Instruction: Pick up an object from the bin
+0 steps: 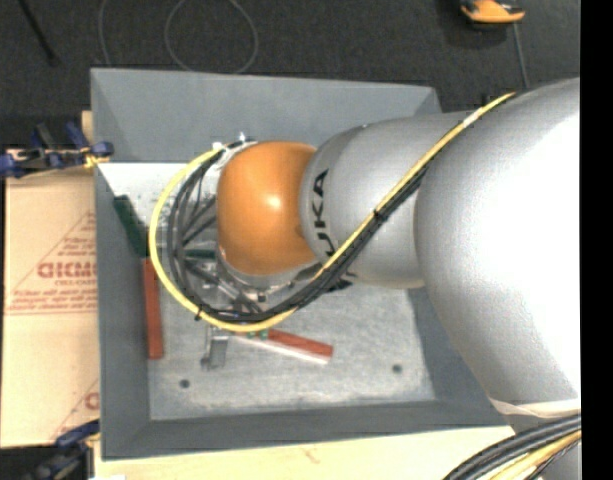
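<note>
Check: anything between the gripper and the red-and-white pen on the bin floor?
Nothing visible. The gripper sits just beside the left end of the red-and-white pen. The brown stick lies apart, along the left wall. The orange wrist cover hides the floor beneath it.

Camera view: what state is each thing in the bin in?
Gripper: low in the bin, beside the pen's left end.
Red-and-white pen: lying flat on the floor.
Red-brown stick: lying flat along the left wall.
Dark green stick: lying farther back along that wall.
</note>
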`<action>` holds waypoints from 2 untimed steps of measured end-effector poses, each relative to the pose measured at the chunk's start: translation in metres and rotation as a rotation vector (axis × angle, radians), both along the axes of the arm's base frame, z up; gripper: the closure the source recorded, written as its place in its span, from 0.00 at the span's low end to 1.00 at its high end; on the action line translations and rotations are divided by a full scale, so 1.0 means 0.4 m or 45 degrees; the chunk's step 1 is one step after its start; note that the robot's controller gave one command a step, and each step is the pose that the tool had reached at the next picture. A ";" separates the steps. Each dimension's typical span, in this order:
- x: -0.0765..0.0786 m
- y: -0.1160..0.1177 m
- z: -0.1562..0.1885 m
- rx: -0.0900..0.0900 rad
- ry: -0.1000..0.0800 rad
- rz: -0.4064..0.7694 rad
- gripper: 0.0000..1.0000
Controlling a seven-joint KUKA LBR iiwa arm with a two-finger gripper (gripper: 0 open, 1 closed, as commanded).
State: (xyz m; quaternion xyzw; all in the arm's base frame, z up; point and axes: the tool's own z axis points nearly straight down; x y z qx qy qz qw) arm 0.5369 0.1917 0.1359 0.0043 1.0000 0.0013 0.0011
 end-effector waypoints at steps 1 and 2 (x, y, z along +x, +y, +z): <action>0.104 -0.094 -0.171 -0.006 0.000 0.146 0.00; -0.017 -0.266 -0.165 -0.008 0.005 0.148 0.00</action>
